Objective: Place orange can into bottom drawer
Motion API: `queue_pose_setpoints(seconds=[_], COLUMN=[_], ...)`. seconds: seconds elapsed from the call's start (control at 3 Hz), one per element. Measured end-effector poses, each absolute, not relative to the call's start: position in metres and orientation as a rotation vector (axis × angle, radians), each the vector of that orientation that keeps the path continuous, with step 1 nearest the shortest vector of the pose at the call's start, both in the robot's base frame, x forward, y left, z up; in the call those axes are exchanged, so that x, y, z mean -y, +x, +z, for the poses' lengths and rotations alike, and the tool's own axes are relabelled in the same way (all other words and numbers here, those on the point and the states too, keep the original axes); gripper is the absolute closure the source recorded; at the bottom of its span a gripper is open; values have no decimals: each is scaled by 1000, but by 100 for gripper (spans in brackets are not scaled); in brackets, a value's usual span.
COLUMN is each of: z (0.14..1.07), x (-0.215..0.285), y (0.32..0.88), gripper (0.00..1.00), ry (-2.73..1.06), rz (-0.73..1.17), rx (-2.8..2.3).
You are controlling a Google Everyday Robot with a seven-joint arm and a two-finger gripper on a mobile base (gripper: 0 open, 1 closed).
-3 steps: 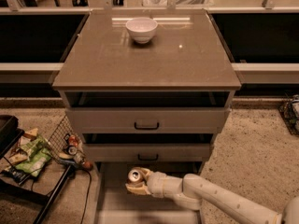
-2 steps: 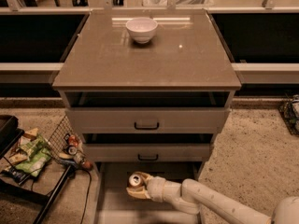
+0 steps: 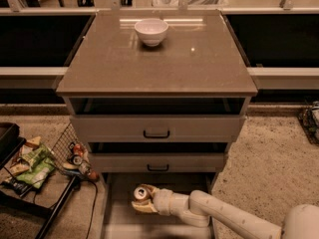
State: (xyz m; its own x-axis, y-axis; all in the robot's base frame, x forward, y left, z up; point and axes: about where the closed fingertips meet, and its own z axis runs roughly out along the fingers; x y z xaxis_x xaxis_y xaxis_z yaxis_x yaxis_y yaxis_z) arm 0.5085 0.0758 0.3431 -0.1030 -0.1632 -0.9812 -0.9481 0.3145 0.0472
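Note:
The orange can (image 3: 140, 193) shows its silver top with pull tab, held low over the left part of the open bottom drawer (image 3: 119, 218). My gripper (image 3: 143, 199) reaches in from the lower right on a pale arm and is shut on the can, one finger above it and one below. The drawer is pulled out at the foot of the cabinet, with a flat pale floor and low side walls. Whether the can touches the drawer floor cannot be told.
Two upper drawers with black handles (image 3: 156, 133) sit above. A white bowl (image 3: 151, 31) stands on the cabinet top (image 3: 199, 63). A wire basket (image 3: 67, 148) with snack bags and small cans stands at the left. A cable runs across the floor beside the drawer.
The gripper with the can has sunk slightly lower and a little nearer the front inside the bottom drawer. Nothing else has moved.

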Motion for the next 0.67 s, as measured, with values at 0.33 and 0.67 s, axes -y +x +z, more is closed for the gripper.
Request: queue_pose_setpoints(seconds=[0.33, 0.67], z=[308, 260], x=[-94, -112], y=[511, 511], gripper=[100, 100], ry=[-1158, -1234], rz=[951, 1008], rx=[-1499, -1428])
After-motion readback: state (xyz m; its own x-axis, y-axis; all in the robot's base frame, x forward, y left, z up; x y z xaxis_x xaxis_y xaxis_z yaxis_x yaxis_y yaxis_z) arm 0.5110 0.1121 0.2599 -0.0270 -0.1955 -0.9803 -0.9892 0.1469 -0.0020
